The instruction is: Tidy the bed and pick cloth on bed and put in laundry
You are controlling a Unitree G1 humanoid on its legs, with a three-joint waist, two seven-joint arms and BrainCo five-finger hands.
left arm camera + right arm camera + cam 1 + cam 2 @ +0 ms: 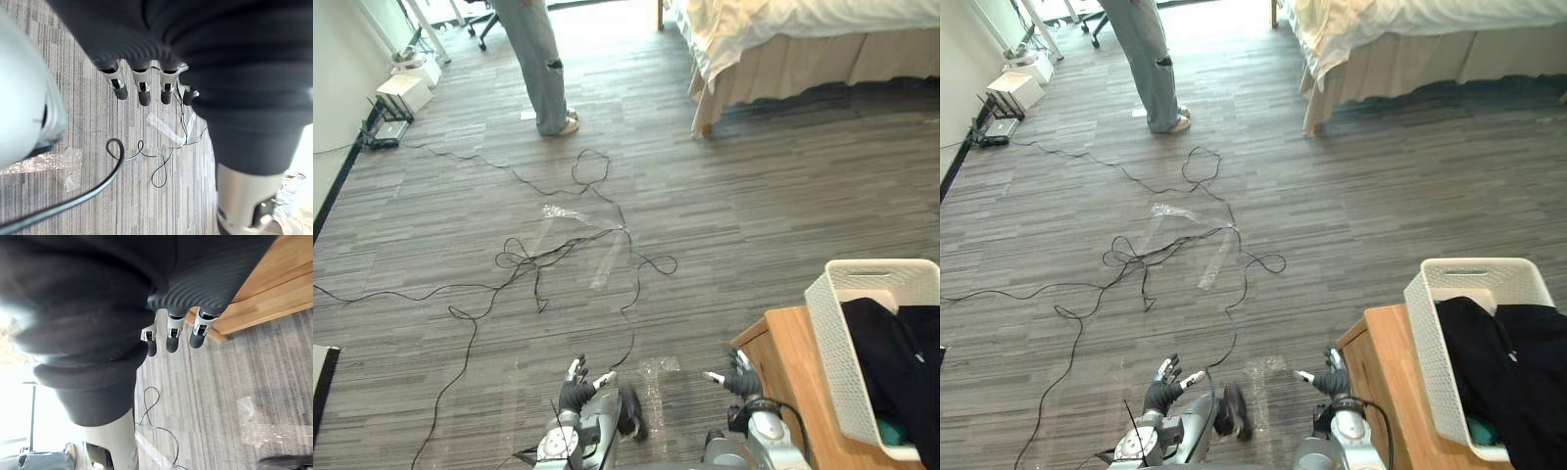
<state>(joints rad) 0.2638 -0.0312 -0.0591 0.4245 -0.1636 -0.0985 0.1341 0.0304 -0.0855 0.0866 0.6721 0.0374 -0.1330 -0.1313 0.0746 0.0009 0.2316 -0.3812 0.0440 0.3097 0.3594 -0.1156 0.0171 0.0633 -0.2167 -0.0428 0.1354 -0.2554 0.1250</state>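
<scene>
The bed (783,29) stands at the far right, its cream cover hanging over a tan skirt. A loose cream-yellow cloth lies on its near-left corner. A white laundry basket (832,343) sits on a wooden table (788,367) at my near right, with dark cloth (886,362) inside it. My left hand (576,392) hangs low over the floor, with straight fingers (142,90) that hold nothing. My right hand (739,380) hovers just left of the table's corner. Its fingers (171,335) are straight and hold nothing.
A person (538,69) in grey trousers stands at the far middle-left. Thin black cables (558,255) tangle across the striped floor between me and the bed. Clear tape strips (607,259) lie among them. White boxes (403,90) sit by the left wall.
</scene>
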